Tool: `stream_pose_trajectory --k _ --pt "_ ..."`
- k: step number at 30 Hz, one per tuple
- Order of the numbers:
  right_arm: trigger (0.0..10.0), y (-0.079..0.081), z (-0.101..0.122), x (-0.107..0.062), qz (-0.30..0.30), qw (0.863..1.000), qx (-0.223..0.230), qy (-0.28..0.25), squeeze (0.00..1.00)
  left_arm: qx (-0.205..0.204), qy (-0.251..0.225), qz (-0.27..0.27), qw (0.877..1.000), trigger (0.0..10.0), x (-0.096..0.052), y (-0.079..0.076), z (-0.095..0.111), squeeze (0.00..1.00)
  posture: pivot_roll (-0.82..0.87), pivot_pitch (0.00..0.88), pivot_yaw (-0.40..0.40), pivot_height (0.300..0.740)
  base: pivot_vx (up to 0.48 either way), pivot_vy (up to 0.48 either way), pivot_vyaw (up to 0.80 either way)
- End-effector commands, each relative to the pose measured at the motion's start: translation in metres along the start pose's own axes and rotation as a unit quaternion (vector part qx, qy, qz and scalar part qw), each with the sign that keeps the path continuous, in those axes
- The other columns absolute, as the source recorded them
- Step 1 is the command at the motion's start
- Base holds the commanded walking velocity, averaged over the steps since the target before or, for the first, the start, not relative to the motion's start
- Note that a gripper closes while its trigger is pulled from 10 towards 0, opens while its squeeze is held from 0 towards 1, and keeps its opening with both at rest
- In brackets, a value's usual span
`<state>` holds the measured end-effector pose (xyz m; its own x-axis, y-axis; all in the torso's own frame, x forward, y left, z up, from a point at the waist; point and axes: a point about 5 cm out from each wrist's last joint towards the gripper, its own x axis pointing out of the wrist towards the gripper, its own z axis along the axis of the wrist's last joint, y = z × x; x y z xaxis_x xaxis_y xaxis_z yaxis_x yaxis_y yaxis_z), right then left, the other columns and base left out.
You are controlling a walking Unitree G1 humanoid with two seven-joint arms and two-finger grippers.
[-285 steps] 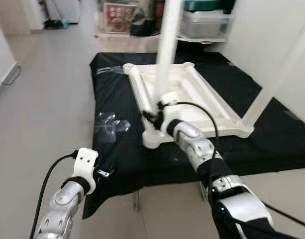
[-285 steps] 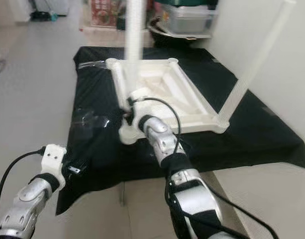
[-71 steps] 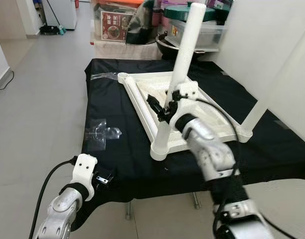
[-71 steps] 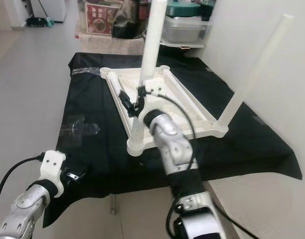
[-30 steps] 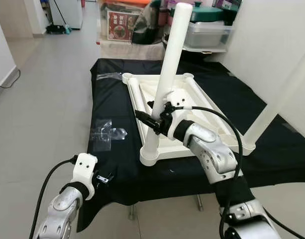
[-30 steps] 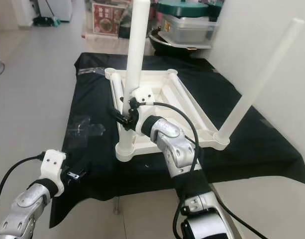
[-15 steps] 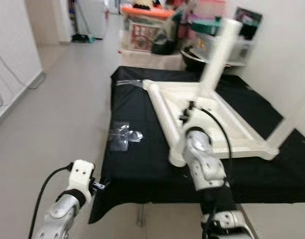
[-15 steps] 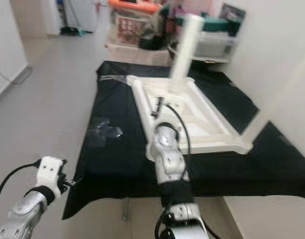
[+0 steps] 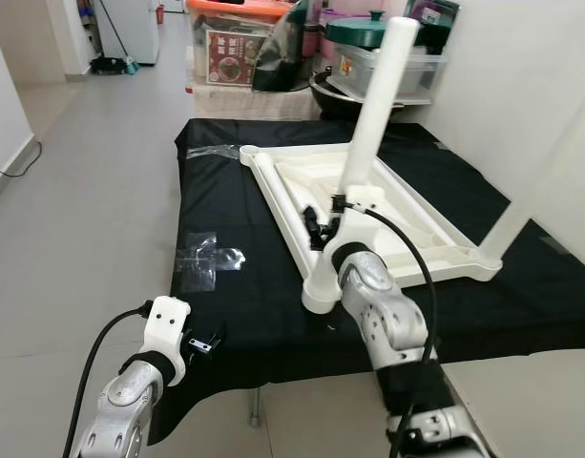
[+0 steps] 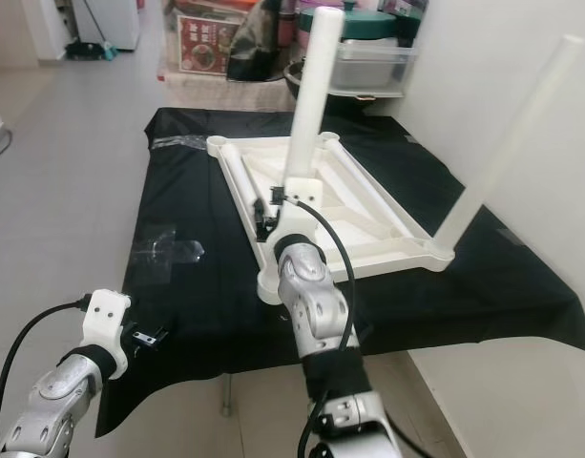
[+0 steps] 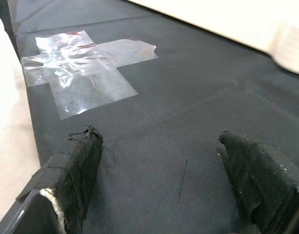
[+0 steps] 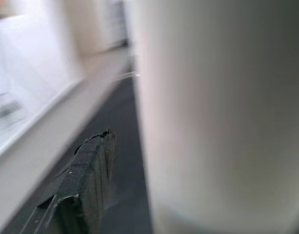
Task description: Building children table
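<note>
A white children's tabletop (image 9: 426, 212) lies upside down on a table draped in black cloth (image 9: 244, 305). One white leg (image 9: 373, 124) stands in its near left corner, and a second leg (image 9: 545, 167) rises from the right corner. My right gripper (image 9: 318, 225) is open at the lower part of the near leg. In the right wrist view one finger (image 12: 86, 185) stands a little apart from the leg (image 12: 222, 112), which hides the other finger. My left gripper (image 11: 161, 190) hovers open and empty over the cloth's near left edge.
A cross of clear tape (image 9: 211, 258) sticks to the cloth left of the tabletop. Storage boxes (image 9: 230, 48) and a lidded pot (image 9: 368, 33) crowd a surface behind the table. A white wall runs along the right, and open floor (image 9: 82, 191) lies to the left.
The camera has swung about and settled. My right gripper stays at the lower part of the near leg, its forearm now reaching more straight ahead. The left gripper has moved a little.
</note>
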<state>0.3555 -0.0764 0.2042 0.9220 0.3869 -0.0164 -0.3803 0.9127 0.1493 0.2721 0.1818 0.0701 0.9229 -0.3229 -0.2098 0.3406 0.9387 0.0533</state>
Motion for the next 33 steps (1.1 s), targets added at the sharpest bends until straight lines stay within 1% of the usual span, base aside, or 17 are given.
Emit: stream_pose_trajectory --k 1,2,3,7,9,10,11,18,20,22,24,25,26,27,31,32,33 --pt "10.0 0.014 0.008 0.001 0.123 0.992 -0.011 -0.004 0.0 -0.01 0.015 0.0 1.0 10.0 -0.003 -0.001 -0.008 0.0 0.08 0.0 -0.127 0.74 0.0 0.0 0.0" --pt "10.0 0.014 0.008 0.001 0.123 0.992 -0.011 -0.004 0.0 -0.01 0.015 0.0 1.0 10.0 -0.003 -0.001 -0.008 0.0 0.08 0.0 -0.127 0.74 0.0 0.0 0.0" --pt "10.0 0.01 -0.003 -0.005 0.241 0.967 -0.081 0.004 0.0 -0.009 0.016 -0.001 1.0 10.0 -0.002 0.0 -0.008 0.0 0.07 0.0 -0.122 0.74 0.0 0.0 0.0" --pt "10.0 0.002 -0.019 -0.003 0.284 0.953 -0.104 0.034 0.0 -0.008 0.013 -0.003 1.0 10.0 0.001 -0.001 -0.006 0.0 0.09 0.0 -0.129 0.74 0.0 0.0 0.0" --pt "4.7 0.005 -0.03 0.001 0.314 0.941 -0.109 0.056 0.0 -0.007 0.01 -0.003 1.0 10.0 0.003 -0.001 -0.003 0.0 0.09 0.0 -0.129 0.74 0.0 0.0 0.0" --pt "4.7 0.005 -0.03 0.001 0.314 0.941 -0.109 0.056 0.0 -0.007 0.01 -0.003 1.0 10.0 0.003 -0.001 -0.003 0.0 0.09 0.0 -0.129 0.74 0.0 0.0 0.0" --pt "0.0 0.013 -0.036 0.006 0.328 0.937 -0.098 0.066 0.0 -0.007 0.01 -0.001 1.0 10.0 0.002 0.0 -0.003 0.0 0.1 0.0 -0.136 0.74 0.0 0.0 0.0" --pt "0.0 0.009 -0.03 0.027 0.191 0.98 -0.058 0.026 0.0 -0.009 0.011 0.005 1.0 10.0 -0.002 0.001 -0.006 0.0 0.11 0.0 -0.146 0.74 0.0 0.0 0.0" --pt "0.0 -0.011 -0.028 0.032 0.05 0.999 -0.004 0.017 0.0 -0.009 0.012 0.006 1.0 10.0 -0.003 0.001 -0.007 0.0 0.11 0.0 -0.146 0.74 0.0 0.0 0.0" --pt "0.0 -0.05 -0.043 0.022 -0.184 0.98 0.045 0.066 0.0 -0.01 0.013 0.006 1.0 10.0 -0.004 0.001 -0.008 0.0 0.09 0.0 -0.144 0.74 0.0 0.0 0.0" --pt "0.0 -0.064 -0.053 0.013 -0.264 0.959 0.052 0.085 0.0 -0.01 0.013 0.006 1.0 10.0 -0.004 0.0 -0.008 0.0 0.09 0.0 -0.14 0.74 0.0 0.0 0.0" --pt "1.6 -0.069 -0.063 0.003 -0.303 0.947 0.044 0.101 0.0 -0.011 0.014 0.005 1.0 10.0 -0.004 -0.001 -0.009 0.0 0.09 0.0 -0.136 0.74 0.0 0.0 0.0" --pt "1.6 -0.069 -0.063 0.003 -0.303 0.947 0.044 0.101 0.0 -0.011 0.014 0.005 1.0 10.0 -0.004 -0.001 -0.009 0.0 0.09 0.0 -0.136 0.74 0.0 0.0 0.0" --pt "10.0 -0.068 -0.068 -0.003 -0.313 0.943 0.037 0.105 0.0 -0.011 0.014 0.004 1.0 10.0 -0.003 -0.002 -0.009 0.0 0.09 0.0 -0.136 0.74 0.0 0.0 0.0" --pt "10.0 -0.023 -0.058 -0.003 -0.183 0.981 0.046 0.036 0.0 -0.011 0.015 -0.003 1.0 10.0 -0.001 -0.003 -0.009 0.0 0.07 0.0 -0.121 0.74 0.0 0.0 0.0" --pt "10.0 -0.009 -0.049 -0.003 -0.137 0.989 0.051 0.012 1.0 -0.01 0.015 -0.004 1.0 10.0 -0.001 -0.003 -0.008 0.0 0.07 0.0 -0.119 0.74 0.0 0.0 0.0" --pt "10.0 -0.001 -0.043 -0.002 -0.112 0.992 0.054 -0.001 1.0 -0.009 0.016 -0.005 1.0 10.0 0.0 -0.002 -0.008 0.0 0.07 0.0 -0.119 0.74 0.0 0.0 0.0"
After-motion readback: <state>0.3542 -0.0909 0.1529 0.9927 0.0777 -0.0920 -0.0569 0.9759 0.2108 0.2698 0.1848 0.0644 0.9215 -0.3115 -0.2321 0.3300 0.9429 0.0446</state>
